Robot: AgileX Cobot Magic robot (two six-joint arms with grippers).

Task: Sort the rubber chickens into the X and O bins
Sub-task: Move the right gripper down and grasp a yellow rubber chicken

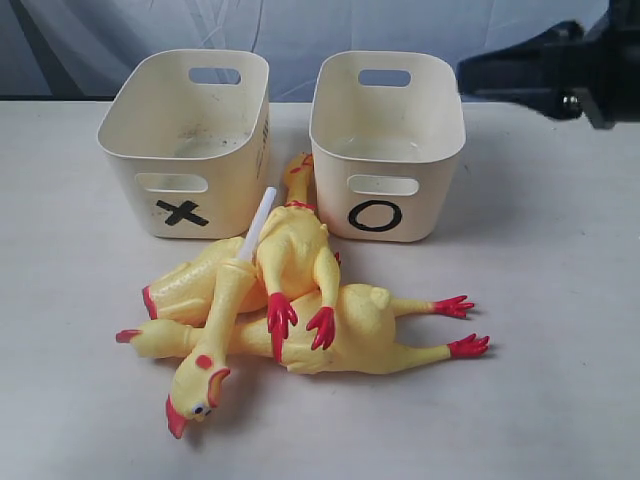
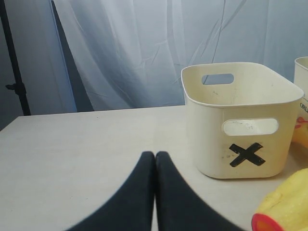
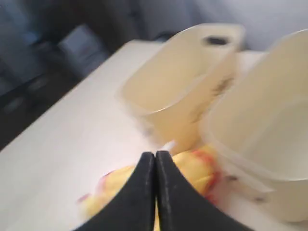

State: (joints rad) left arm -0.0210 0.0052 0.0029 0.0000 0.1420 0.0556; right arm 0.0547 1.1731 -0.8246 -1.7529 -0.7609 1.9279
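**0 of 4 sorted: both bins empty, both claws pinched shut**

Nearest the camera, a chicken head [image 1: 200,388] is pointing off the front of the heap. The rubber chickens [image 1: 300,310] are lying piled across each other on the table [image 1: 560,320], just in front of the bins. I'm counting four. One is draped on top with its head poking into the gap between the tubs, and another is sticking its red feet out to the right. A white rod [image 1: 256,222] is poking up out of the heap; can't tell what it is.

Behind the pile, the X bin [image 1: 225,195] and the O bin [image 1: 425,200] are sitting upright side by side, nothing inside either.

Beside the X bin, the left gripper [image 2: 155,153] is hovering well above bare table, fingers pressed together, gripping nothing. The right gripper [image 3: 155,153], in a blurred view, is looking over the heap toward the bins, fingers likewise together and empty. Its arm [image 1: 560,65] is hanging beyond the O bin.

My read: all four picks are remaining, and the top chicken is looking like the easiest first grab.
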